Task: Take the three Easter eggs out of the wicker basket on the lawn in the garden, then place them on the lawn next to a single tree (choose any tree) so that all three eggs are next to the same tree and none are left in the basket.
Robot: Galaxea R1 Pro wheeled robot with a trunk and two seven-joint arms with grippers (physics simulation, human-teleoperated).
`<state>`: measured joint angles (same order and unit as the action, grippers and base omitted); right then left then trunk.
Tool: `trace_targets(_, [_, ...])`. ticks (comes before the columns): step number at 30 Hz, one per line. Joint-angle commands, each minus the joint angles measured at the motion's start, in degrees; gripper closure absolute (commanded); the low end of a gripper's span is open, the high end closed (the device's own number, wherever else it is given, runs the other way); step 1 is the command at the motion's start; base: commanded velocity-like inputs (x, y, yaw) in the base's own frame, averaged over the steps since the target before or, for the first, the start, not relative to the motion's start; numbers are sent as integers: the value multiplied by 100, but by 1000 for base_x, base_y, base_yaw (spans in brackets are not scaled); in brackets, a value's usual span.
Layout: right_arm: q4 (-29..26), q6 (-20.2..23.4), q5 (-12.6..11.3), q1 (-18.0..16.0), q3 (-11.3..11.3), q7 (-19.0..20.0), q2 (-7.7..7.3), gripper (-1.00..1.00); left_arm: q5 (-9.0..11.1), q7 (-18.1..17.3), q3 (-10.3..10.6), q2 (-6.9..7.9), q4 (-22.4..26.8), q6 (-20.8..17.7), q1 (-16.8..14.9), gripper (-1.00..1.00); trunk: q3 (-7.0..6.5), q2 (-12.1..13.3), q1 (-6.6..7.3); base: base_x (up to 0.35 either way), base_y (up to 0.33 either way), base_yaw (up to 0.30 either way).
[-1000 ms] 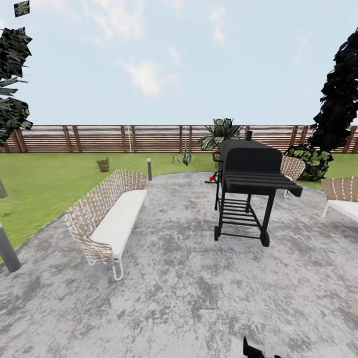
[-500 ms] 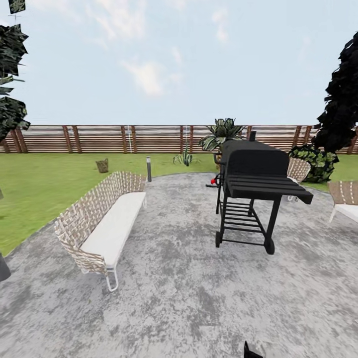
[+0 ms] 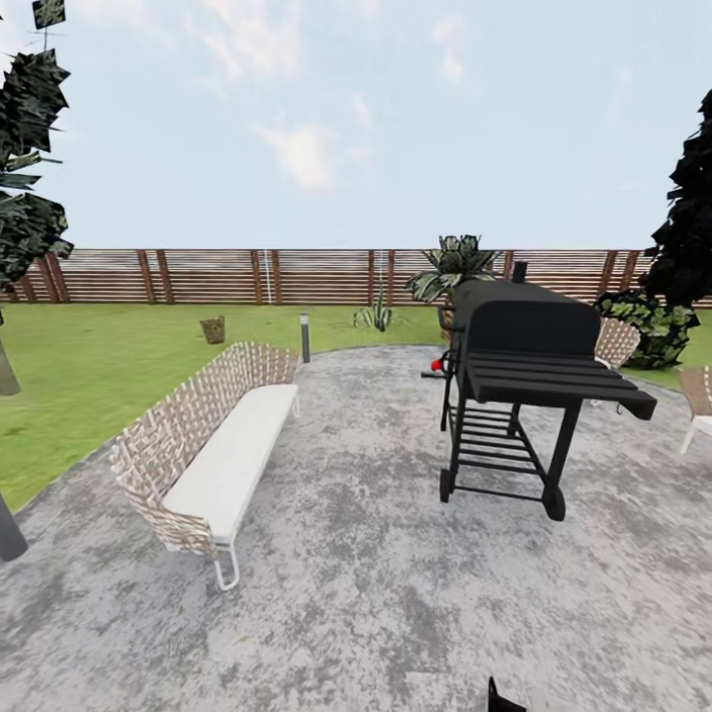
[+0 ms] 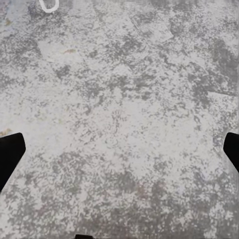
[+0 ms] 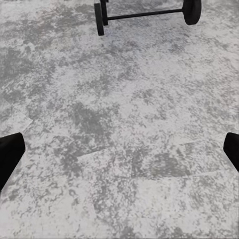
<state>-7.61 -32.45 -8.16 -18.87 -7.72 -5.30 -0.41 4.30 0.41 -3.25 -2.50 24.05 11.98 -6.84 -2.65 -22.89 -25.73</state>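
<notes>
The robot was shown on the grey paved patio (image 3: 396, 593), facing across the garden toward the brown slatted fence (image 3: 297, 277). The wicker basket (image 3: 213, 329) stood far off on the lawn (image 3: 89, 366), to the left of centre, beyond the far end of the pale woven bench (image 3: 213, 445) and just left of a short dark lamp post (image 3: 305, 337). The coming move was judged to turn on this bearing: the basket lay ahead and to the left, well apart from both arms, so that a drive was called for before any reach, with the left arm likely the nearer on arrival. At that range the basket appeared as a small brown shape with no long axis to be read; whether the Easter eggs lay inside could not be made out.

The left end effector (image 4: 119, 149) was seen wide open and empty, its dark fingertips (image 4: 9, 152) at the edges of the frame over bare paving. The right end effector (image 5: 119, 149) was likewise spread wide with nothing held, above paving near the wheels of the black barbecue grill (image 3: 529, 366). A tree (image 3: 25, 178) with dark speckled leaves was cut off at the left edge, only a sliver of its pale trunk showing.
</notes>
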Motion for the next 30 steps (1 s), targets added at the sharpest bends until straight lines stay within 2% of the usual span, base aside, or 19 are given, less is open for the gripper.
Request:
trace_targets(1, [5, -22, -54, -2, 16, 11, -1, -100, 45, -6, -10, -4, -5, 16, -2, -100, 2, -3, -5, 329, 0, 0])
trace_targets(30, [10, -17, -55, -2, 16, 11, -12, -100, 45, 3, -9, -5, -6, 15, -1, -100, 2, -3, -5, 332, -11, 0])
